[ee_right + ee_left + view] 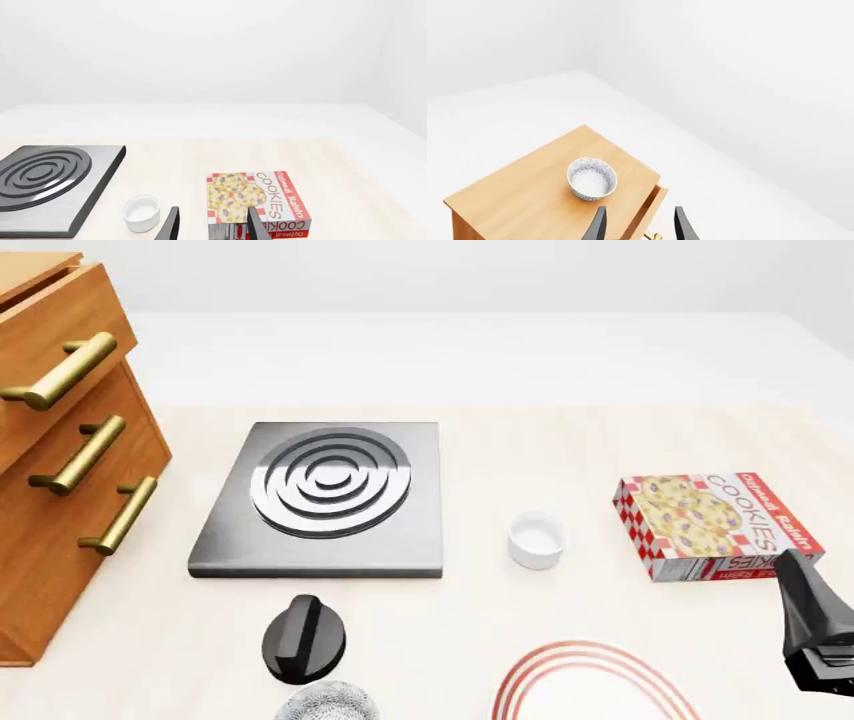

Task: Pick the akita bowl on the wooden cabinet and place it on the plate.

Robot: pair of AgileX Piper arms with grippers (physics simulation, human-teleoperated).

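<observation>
The akita bowl, speckled white-grey inside, stands upright on top of the wooden cabinet, near its front edge. My left gripper hovers above and short of the bowl, open, with nothing between its fingers. In the front view the cabinet fills the left side and its top is cut off, so this bowl is hidden there. The plate with red rings lies at the near edge. My right gripper is open and empty, low over the table near the cookie box; it shows at the right edge.
A look-alike speckled bowl sits on the table left of the plate, by a black knob. A grey stove plate, a white ramekin and a cookie box lie mid-table. The cabinet's top drawer stands slightly out.
</observation>
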